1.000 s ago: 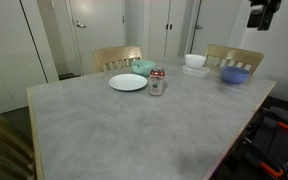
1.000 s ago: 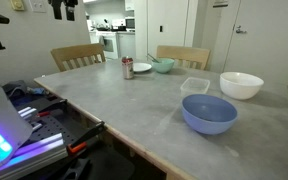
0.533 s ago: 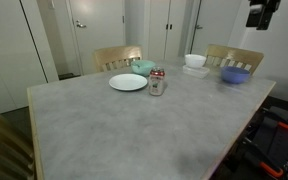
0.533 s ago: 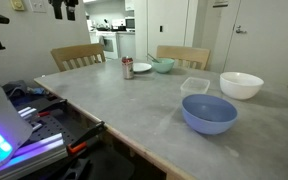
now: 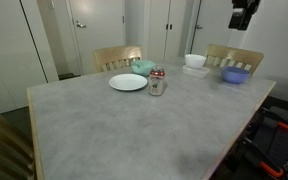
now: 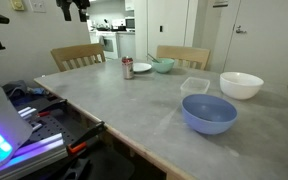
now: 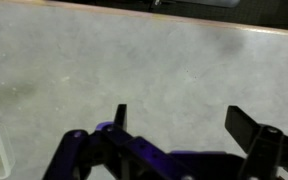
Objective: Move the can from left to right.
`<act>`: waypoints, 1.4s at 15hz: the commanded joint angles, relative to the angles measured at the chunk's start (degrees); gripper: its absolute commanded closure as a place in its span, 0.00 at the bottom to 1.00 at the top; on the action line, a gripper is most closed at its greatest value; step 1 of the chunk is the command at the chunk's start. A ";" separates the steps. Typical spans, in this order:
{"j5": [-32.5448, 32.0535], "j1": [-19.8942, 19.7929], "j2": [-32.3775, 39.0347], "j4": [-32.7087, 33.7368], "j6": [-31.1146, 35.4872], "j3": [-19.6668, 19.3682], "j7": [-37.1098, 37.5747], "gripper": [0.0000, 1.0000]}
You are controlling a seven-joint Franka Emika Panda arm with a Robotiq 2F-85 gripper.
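The grey table (image 5: 134, 130) spreads wide, with open surface toward its near edge. The can (image 5: 157, 82) stands upright just beside the white plate (image 5: 127, 82), near the far edge. My pincer (image 7: 184, 118) hangs high above the tabletop, fingers spread, gripping nothing.

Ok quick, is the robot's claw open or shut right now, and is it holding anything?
Gripper: open, holding nothing. The small silver metal drink can with red markings stands on the grey table, away from it.
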 commanded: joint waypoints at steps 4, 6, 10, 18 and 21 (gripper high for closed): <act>-6.83 0.36 17.79 9.87 6.60 0.35 -6.76 0.00; -8.17 0.31 22.53 13.41 7.89 0.00 -8.11 0.00; -8.58 0.33 31.42 19.89 9.68 -0.32 -11.05 0.00; -15.30 -0.48 43.42 27.71 15.05 -0.18 -10.90 0.00; -15.09 -1.03 47.70 29.63 17.94 -0.68 -11.43 0.00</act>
